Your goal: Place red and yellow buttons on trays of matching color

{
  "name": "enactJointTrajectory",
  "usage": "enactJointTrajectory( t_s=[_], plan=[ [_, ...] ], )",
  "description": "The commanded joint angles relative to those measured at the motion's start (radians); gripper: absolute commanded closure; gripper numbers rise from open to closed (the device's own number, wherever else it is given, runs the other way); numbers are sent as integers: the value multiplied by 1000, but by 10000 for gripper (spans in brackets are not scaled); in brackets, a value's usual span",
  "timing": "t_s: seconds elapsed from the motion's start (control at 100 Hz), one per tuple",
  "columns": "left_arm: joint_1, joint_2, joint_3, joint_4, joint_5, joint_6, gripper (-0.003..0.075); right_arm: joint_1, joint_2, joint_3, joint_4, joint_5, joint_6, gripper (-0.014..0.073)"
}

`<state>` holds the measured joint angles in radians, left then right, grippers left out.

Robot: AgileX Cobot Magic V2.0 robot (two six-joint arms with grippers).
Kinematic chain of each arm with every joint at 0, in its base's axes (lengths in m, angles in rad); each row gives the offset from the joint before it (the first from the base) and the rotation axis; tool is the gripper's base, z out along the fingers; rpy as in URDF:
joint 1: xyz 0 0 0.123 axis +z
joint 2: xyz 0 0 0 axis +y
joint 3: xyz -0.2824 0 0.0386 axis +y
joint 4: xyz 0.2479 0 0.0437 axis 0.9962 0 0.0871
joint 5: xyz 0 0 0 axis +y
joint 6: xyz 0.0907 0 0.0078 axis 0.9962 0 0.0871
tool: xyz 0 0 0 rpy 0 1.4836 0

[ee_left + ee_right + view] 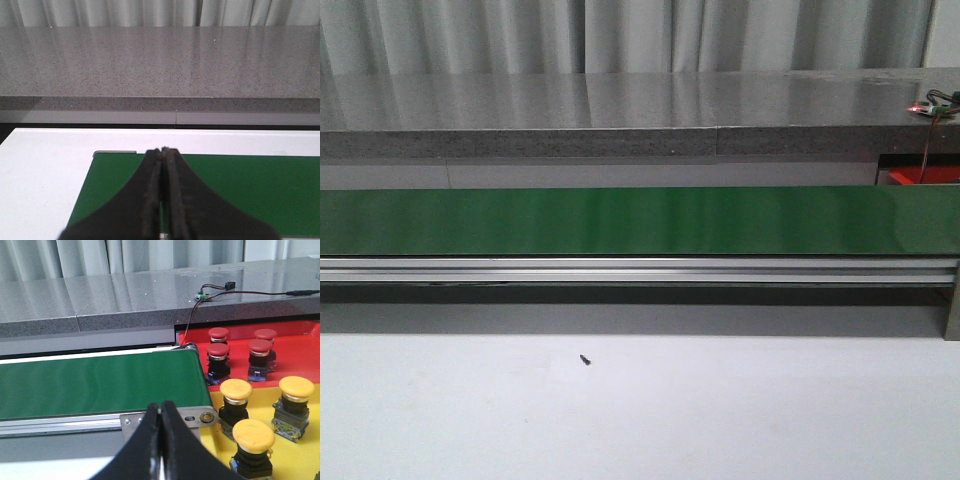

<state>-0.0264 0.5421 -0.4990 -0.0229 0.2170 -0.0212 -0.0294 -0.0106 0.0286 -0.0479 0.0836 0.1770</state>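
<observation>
In the right wrist view, several red buttons (218,350) stand upright on the red tray (300,347), just past the end of the green conveyor belt (100,385). Three yellow buttons (236,389) stand on the yellow tray (295,455) beside it. My right gripper (161,405) is shut and empty, in front of the belt's end and left of the yellow tray. My left gripper (163,150) is shut and empty over the other end of the belt (250,190). The belt (620,220) carries no button in any view. Neither gripper shows in the front view.
A grey stone counter (620,110) runs behind the belt. A small circuit board (202,296) with wires lies on it near the red tray (920,177). A small black screw (585,359) lies on the white table. The aluminium belt frame (620,270) fronts the conveyor.
</observation>
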Motion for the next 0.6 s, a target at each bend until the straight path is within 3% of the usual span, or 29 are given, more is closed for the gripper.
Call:
enactJointTrajectory(
  t_s=[0.0,0.59],
  plan=[
    [11,-49,23,23,-102,-33,740,-5,-18,-17,-13,-76,-1,700],
    [46,-473,385,13,-141,-33,740,-5,-18,-17,-13,-76,-1,700]
  ],
)
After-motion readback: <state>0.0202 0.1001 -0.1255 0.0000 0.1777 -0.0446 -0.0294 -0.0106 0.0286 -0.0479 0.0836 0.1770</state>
